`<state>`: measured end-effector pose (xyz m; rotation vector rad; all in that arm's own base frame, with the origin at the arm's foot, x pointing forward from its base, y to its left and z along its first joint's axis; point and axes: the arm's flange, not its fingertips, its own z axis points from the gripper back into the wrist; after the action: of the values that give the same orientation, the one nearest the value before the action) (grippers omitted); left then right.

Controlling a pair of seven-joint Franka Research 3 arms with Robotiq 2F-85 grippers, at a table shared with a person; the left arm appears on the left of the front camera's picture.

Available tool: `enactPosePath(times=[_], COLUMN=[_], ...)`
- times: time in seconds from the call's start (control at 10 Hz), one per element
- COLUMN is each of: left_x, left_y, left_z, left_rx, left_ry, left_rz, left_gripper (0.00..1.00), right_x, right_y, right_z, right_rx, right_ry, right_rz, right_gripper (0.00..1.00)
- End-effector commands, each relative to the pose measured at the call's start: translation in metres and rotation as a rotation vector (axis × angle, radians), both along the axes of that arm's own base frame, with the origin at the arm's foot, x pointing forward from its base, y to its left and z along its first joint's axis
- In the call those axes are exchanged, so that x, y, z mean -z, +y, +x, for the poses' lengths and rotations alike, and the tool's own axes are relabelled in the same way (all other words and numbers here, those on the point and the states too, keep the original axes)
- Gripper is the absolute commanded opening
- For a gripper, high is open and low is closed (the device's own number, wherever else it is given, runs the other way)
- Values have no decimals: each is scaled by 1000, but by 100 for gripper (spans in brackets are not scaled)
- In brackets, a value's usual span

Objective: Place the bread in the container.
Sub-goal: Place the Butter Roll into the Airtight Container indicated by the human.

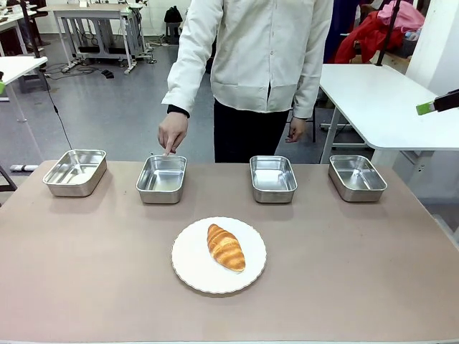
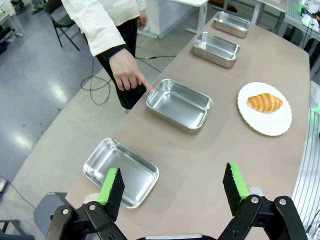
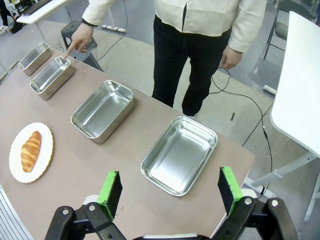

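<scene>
Golden bread (image 1: pixel 226 247) on round white plate (image 1: pixel 188 261) mid-bench, well apart from both robot hands, left hand (image 2: pixel 172 172) spread wide near leftmost pan (image 2: pixel 130 170), right hand (image 3: pixel 169 175) spread likewise near rightmost pan (image 3: pixel 180 155), person's finger (image 1: pixel 169 149) apparently touching rim of container (image 1: pixel 161 179)

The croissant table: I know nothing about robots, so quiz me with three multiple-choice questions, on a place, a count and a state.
1. Where does the croissant lie? A) in a pan B) on the white plate C) on the floor
2. How many steel pans stand in the row? A) three B) four C) five
3. How is the left tool? A) open and empty B) shut on the croissant C) shut on a pan
Answers: 1 B, it rests on the plate; 2 B, four stand along the far edge; 3 A, its green pads stand wide apart, nothing between.
</scene>
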<state>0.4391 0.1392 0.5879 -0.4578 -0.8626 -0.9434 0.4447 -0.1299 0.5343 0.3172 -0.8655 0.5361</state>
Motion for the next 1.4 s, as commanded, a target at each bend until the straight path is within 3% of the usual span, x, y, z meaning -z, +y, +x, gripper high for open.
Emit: enactPosePath(times=[0.0,0.2,0.4,0.6,0.9,1.0,1.3], left_x=[-2,-4,-13,-15,6,14,29], left_y=[-1,-22,-86,-165,-275,-313,-391], left_z=[0,-3,-5,-10,-38,-51,-77], left_rx=[3,9,-19,-121,-204,-351,-621], left_ry=[-5,17,47,26,242,372,486], left_rz=[-2,-4,58,195,313,343,301], left_gripper=[100,100,100,100,100,100,100], right_x=[0,0,0,0,0,0,0], right_y=[0,0,0,0,0,0,0], right_z=[1,1,1,1,1,1,1], right_rx=[-3,-3,-3,-3,-3,-3,-3], right_ry=[-11,-11,-11,-11,-11,-11,-11], right_rz=[15,15,15,15,15,15,15], right_gripper=[100,100,100,100,100,100,100])
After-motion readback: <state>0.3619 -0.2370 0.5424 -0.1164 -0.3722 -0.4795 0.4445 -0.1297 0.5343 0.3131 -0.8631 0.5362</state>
